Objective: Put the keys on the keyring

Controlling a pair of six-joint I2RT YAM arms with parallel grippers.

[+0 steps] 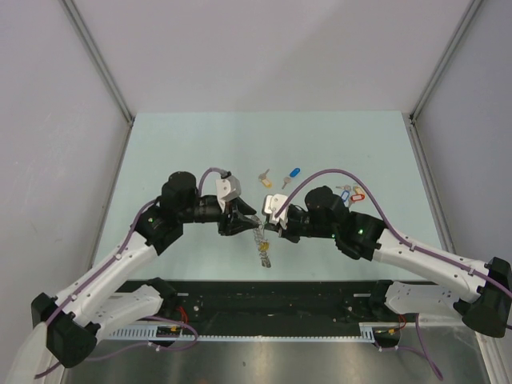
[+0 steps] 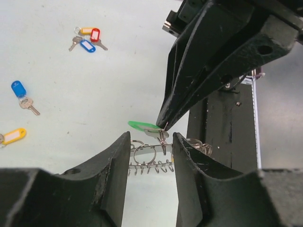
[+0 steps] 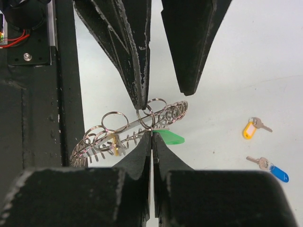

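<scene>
Keyring (image 1: 261,240) stretches toward the near edge between spread left end effector (image 2: 151,138); right end effector (image 3: 151,135) pinches green-tagged key (image 3: 170,137).

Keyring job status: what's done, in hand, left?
Done: one yellow-tag key on the keyring. In hand: right gripper shut on the green-tag key at a ring; left fingers straddle the keyring, grip unclear. Left: blue-tag key, another yellow-tag key and a small bunch lie loose on the table.

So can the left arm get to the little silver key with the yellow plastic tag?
Probably yes. The yellow-tagged key lies on bare table with nothing between it and the left gripper. But it sits open astride the wire keyring, so it must back off first.
</scene>
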